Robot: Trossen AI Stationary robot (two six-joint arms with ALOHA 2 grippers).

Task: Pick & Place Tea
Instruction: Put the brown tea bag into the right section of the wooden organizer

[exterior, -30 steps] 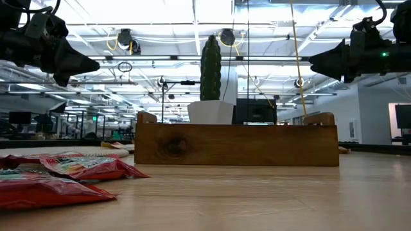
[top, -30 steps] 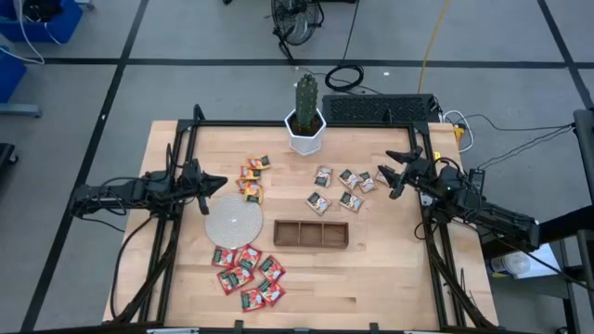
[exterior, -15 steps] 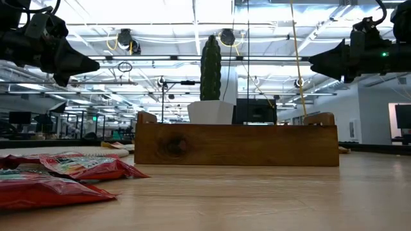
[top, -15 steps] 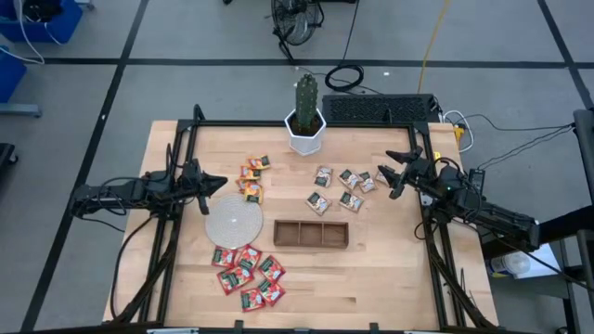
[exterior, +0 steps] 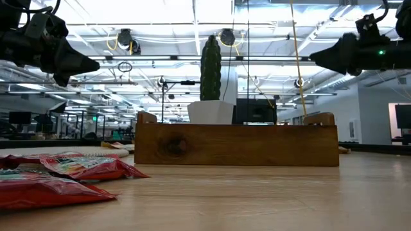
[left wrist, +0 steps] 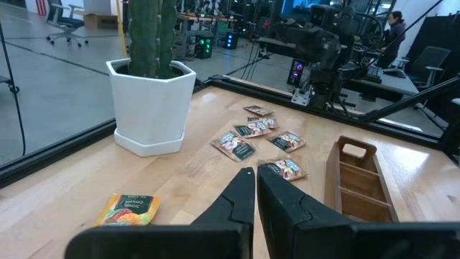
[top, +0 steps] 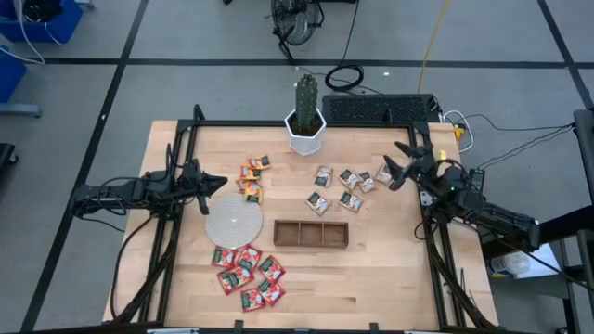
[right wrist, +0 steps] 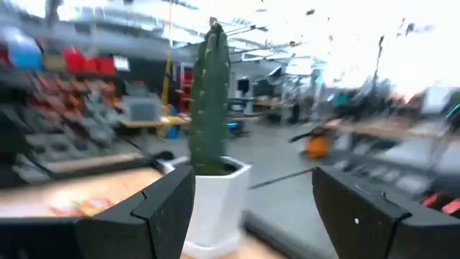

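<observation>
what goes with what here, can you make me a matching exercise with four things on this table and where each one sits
Things:
1. red and green sachets
2. orange-yellow sachets
3. whitish sachets
4. cactus pot

Places:
A. at the table's far edge, in the middle
B. between the tray and the right gripper
C. near edge, just below the round disc
D. just beyond the round disc, toward the cactus

Pairs: 1-C, 2-D, 3-B, 4-A
</observation>
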